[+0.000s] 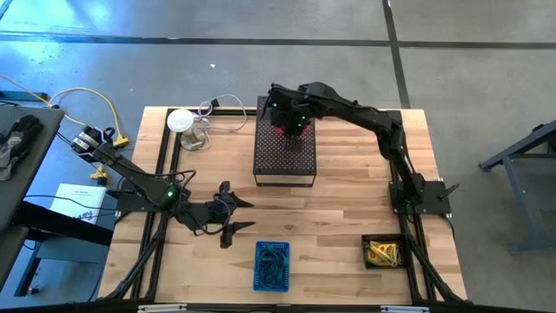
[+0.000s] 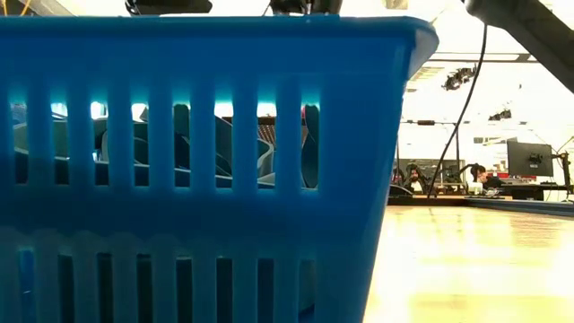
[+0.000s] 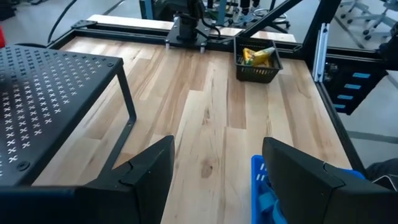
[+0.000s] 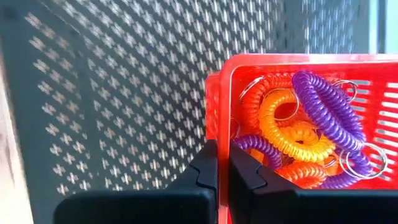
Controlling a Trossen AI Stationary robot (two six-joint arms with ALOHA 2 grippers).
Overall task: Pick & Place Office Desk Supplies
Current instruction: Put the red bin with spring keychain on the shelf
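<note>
R tool [image 4: 224, 167] clamped on red slotted basket [image 4: 217, 112] rim, over perforated black mesh box [image 1: 284, 149].
I see springy coil loops [image 4: 305, 118] inside; L tool [image 1: 234, 215] fingers apart, bare plank worktop [image 3: 211, 118] ahead.

Low view backlit, glaring; blue basket [image 2: 179, 161] blurred.

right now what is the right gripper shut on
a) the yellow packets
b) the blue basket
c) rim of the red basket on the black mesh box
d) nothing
c: in the right wrist view the right gripper pinches the wall of the red basket holding coiled bands, over the black mesh box.
</note>
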